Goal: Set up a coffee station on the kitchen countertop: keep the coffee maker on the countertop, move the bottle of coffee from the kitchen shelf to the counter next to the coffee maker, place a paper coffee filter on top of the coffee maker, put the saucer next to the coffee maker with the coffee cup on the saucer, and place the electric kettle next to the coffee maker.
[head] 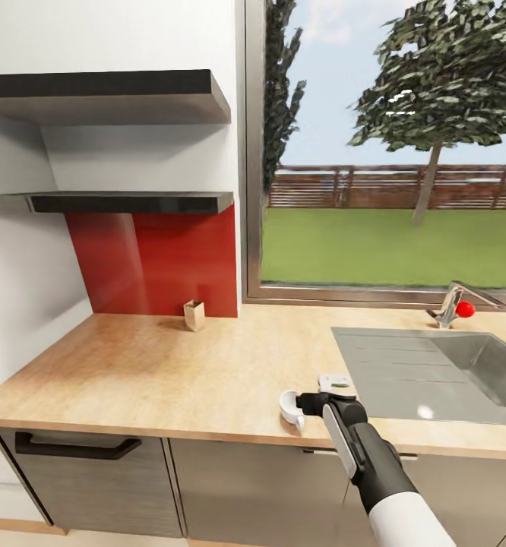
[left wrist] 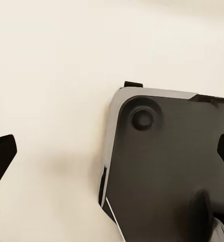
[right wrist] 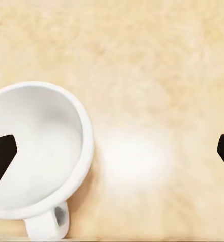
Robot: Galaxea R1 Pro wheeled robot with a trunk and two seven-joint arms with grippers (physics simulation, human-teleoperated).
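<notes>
The right gripper [head: 311, 401] reaches over the front edge of the kitchen countertop [head: 169, 365], its dark fingers spread wide apart and pinching nothing; in the right wrist view the two fingertips [right wrist: 2, 156] sit at opposite edges of the frame with part of the white cup and bare wood grain between them. The coffee cup [head: 289, 406], a small white cup with a side handle, stands on the worktop near the front edge, just beside the open right gripper; one fingertip overlaps the cup's rim in the wrist view, though contact cannot be confirmed. The cup [right wrist: 36, 151] is empty and plain, carrying no writing or label. Further back a small tan box [head: 194, 314] stands against the red backsplash [head: 162, 266], below two dark wall shelves [head: 116, 201]. A steel sink [head: 435, 372] with a red-knobbed tap [head: 456, 305] lies to the right, under the window. The left gripper [left wrist: 112, 156] hangs with fingers spread above a dark grey panel [left wrist: 167, 161] and pale floor.
</notes>
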